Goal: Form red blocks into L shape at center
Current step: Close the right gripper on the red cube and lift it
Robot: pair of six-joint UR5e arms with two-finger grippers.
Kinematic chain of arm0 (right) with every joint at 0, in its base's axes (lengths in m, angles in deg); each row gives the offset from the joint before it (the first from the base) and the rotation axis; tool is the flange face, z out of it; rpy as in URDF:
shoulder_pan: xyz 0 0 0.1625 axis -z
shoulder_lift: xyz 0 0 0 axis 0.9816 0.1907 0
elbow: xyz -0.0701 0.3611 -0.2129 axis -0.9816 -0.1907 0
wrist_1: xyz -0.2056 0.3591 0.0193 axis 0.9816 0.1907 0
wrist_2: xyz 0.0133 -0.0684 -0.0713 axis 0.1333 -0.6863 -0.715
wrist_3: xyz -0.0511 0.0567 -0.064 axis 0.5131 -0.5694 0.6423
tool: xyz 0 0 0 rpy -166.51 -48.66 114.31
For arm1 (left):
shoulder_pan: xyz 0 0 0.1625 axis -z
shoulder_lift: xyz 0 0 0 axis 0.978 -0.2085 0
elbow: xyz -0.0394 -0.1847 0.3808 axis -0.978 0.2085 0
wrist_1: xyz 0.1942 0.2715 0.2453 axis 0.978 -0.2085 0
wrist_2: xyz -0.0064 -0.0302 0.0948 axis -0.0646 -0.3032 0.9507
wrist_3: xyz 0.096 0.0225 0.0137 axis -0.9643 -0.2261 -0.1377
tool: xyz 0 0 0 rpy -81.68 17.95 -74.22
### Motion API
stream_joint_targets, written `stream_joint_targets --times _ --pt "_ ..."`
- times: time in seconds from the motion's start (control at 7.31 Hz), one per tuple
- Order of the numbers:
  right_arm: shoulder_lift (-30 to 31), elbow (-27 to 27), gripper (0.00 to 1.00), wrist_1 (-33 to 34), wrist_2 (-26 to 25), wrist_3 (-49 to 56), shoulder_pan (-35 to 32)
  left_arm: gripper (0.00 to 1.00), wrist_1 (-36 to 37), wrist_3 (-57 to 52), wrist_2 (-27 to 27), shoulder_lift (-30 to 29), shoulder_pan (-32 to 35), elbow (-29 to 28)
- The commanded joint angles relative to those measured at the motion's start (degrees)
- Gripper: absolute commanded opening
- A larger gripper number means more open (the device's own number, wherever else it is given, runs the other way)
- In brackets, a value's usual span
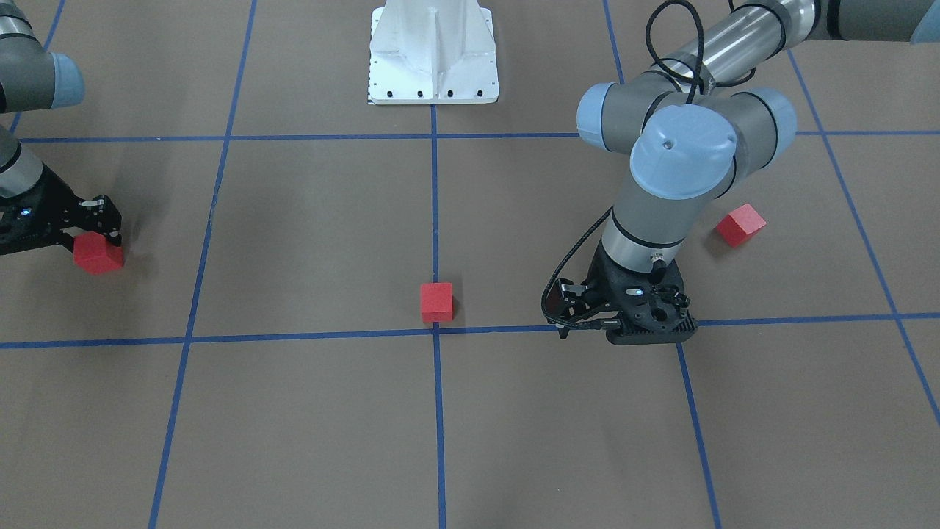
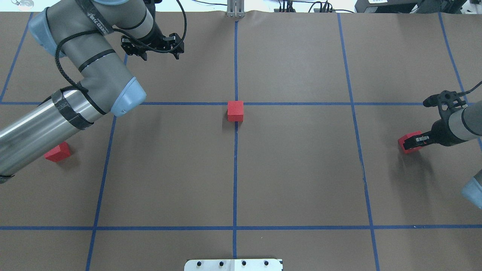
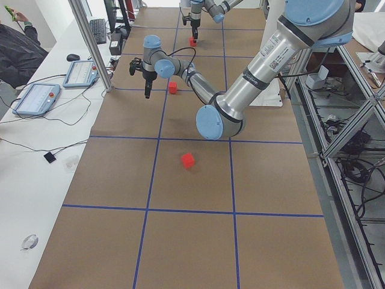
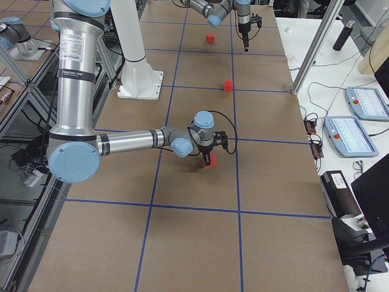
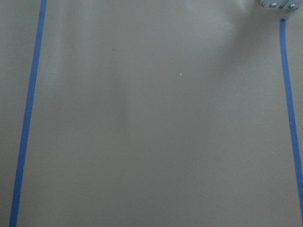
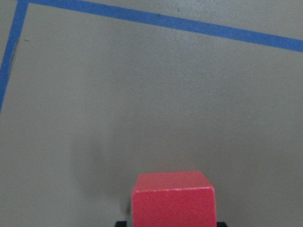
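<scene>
Closing the right gripper around one red block (image 6: 173, 201) near the desk's right edge, holding the left gripper (image 2: 161, 55) spread and empty by the far edge.

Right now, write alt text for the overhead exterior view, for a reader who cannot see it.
One red block sits on the center crossing of a brown, blue-taped table. At the right edge the right gripper is closing around a second red block; a third red block lies far left, and the left gripper hangs empty at upper left.
</scene>
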Motion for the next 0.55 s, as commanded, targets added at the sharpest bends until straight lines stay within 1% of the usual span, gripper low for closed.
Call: stream_joint_targets --times 0.0,0.14,0.27,0.41 --pt "0.4 0.1 0.66 0.0 -1.0 0.0 0.0 1.0 0.0 0.0 0.0 0.0 0.0 0.0" --pt "0.4 0.1 0.62 0.0 -1.2 0.0 0.2 1.0 0.0 0.0 0.0 0.0 0.0 -0.1" --pt "0.4 0.1 0.47 0.1 -1.2 0.0 0.3 1.0 0.0 0.0 0.0 0.0 0.0 -0.1" --pt "0.4 0.2 0.09 0.0 -1.2 0.0 0.2 1.0 0.0 0.0 0.0 0.0 0.1 -0.1"
